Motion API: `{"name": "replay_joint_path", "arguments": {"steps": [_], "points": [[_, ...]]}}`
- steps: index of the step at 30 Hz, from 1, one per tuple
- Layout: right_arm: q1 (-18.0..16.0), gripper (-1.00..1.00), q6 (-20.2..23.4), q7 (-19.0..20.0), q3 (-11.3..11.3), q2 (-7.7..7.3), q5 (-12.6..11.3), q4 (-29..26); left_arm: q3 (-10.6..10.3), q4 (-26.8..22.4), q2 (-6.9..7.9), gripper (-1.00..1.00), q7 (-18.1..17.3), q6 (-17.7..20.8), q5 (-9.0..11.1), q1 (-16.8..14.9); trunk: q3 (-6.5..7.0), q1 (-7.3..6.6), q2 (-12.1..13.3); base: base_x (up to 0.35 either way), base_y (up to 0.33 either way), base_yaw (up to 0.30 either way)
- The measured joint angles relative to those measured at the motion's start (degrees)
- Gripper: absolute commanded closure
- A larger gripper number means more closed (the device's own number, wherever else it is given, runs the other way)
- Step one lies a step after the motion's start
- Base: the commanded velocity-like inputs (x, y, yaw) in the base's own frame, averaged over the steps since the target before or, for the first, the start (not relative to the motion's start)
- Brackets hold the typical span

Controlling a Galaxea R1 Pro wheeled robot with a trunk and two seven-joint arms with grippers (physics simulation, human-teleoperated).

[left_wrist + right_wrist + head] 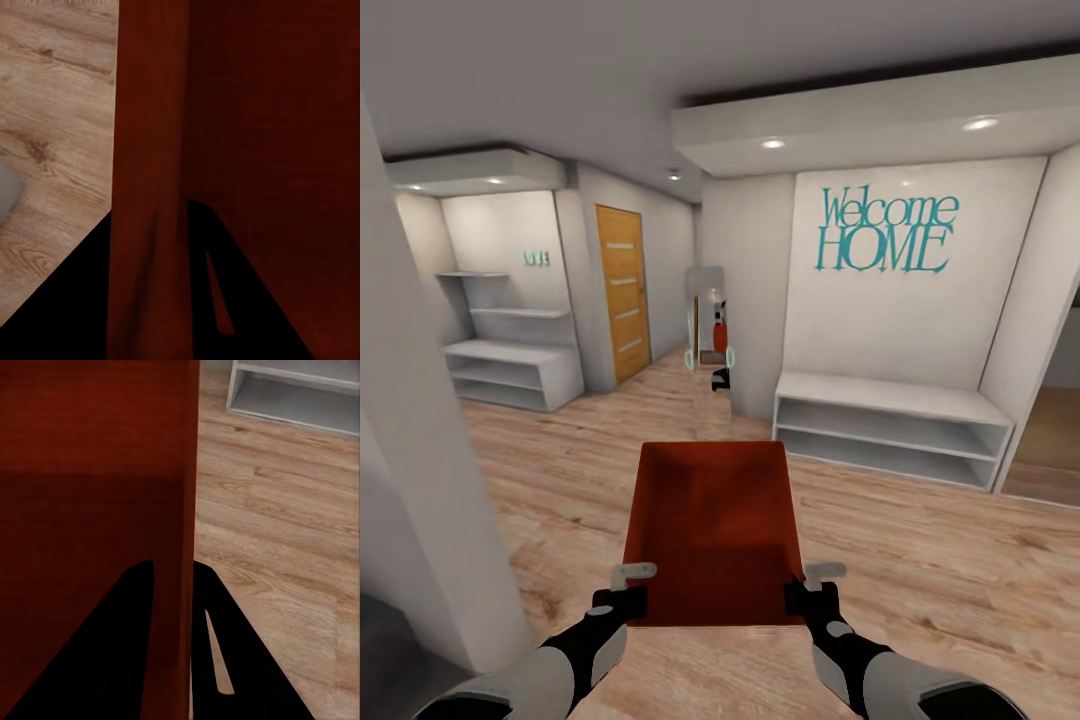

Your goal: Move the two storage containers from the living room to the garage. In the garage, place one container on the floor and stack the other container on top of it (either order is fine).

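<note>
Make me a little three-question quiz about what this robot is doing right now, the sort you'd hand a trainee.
1. True or false: the orange-red container rests on the wood floor.
2. How does the robot carry it? A) one arm under it B) the left gripper and right gripper each pinching a side wall C) by a handle
3. Fill in: the teal wall lettering reads "Welcome ____".

Key: 1 false, it is held above the floor; 2 B, the wrist views show a wall between each gripper's fingers; 3 HOME.
</note>
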Motion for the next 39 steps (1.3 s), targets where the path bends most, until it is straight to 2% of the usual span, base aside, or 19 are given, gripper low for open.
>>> {"name": "replay_joint_path", "arguments": {"steps": [39], "points": [[0.0,1.0,0.0,0.0,0.0,0.0,0.0,0.0,0.0,0.0,0.0,1.0,0.0,0.1,0.0,0.0,0.0,0.0,0.0,0.322,0.0,0.0]]}}
